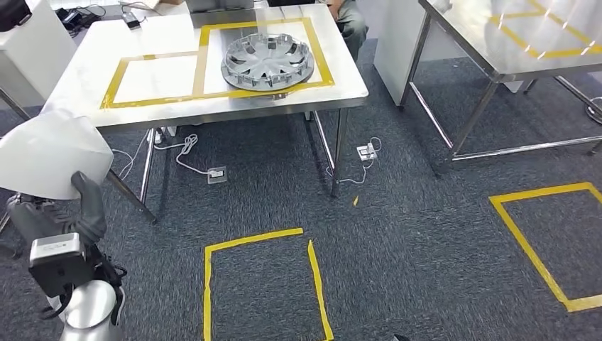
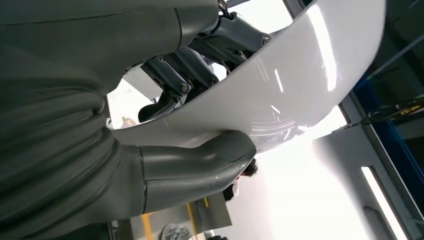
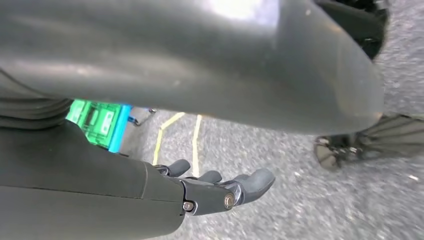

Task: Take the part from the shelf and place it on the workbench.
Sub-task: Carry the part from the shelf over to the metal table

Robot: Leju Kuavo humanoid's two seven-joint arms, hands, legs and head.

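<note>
Glossy white curved panel [image 2: 280,85] pinched by left hand [image 2: 165,130]; right hand [image 3: 215,192] slack, fingers apart, above grey carpet [image 3: 300,200]

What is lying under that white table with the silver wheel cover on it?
Under the white table lie white cables and floor sockets on grey carpet. The tabletop hides the floor farther back.
</note>
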